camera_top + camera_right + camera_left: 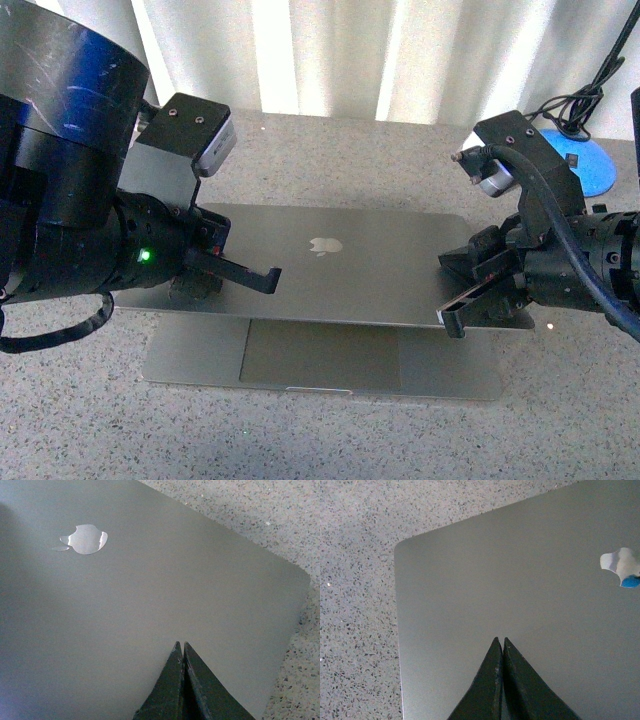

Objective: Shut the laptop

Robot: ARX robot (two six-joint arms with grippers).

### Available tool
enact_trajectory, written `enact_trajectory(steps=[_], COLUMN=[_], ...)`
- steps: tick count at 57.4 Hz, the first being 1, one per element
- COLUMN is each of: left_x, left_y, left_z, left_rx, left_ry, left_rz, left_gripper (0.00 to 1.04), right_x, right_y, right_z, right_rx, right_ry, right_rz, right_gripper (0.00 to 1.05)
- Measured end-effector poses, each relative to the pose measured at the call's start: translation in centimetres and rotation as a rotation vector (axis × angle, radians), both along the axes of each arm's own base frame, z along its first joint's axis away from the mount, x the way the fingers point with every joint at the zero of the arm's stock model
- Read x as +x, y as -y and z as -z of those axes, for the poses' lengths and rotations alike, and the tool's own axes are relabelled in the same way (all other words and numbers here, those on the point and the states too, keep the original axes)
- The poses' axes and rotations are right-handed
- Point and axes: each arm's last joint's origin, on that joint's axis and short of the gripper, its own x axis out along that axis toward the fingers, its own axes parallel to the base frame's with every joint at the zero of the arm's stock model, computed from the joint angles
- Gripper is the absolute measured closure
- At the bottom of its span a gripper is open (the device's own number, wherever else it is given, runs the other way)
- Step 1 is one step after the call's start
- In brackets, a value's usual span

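Speckled grey worktop (330,440), white curtain (330,50) behind.
Front view: laptop (370,270) mid-worktop, lid lowered most of way, apple logo (324,244) up, trackpad (320,362) showing below lid edge. Left hand (265,278) over lid's left part, right hand (455,320) at lid's right edge.
Left wrist view: fingers (487,680) pressed together, empty, over lid near corner.
Right wrist view: fingers (200,690) likewise closed, nothing held.

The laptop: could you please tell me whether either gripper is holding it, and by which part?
Neither holds it. The left gripper and right gripper are shut and empty, their tips apparently pressing on the lid of the laptop.
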Motion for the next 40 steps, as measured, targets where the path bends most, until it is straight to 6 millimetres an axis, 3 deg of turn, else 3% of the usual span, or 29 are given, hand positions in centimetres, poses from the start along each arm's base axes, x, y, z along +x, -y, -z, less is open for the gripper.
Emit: enact_trajectory(steps=[40], left_x=[-0.5], left_y=[-0.1], left_z=[1.3], left_rx=[-0.018], left_ry=[-0.025], left_rz=[-0.013], left_gripper=[1.01], right_x=[-0.4], right_y=[0.2], right_z=[1.5], right_rx=[-0.007], right_ry=[-0.027], right_rz=[0.005], right_gripper=[1.04])
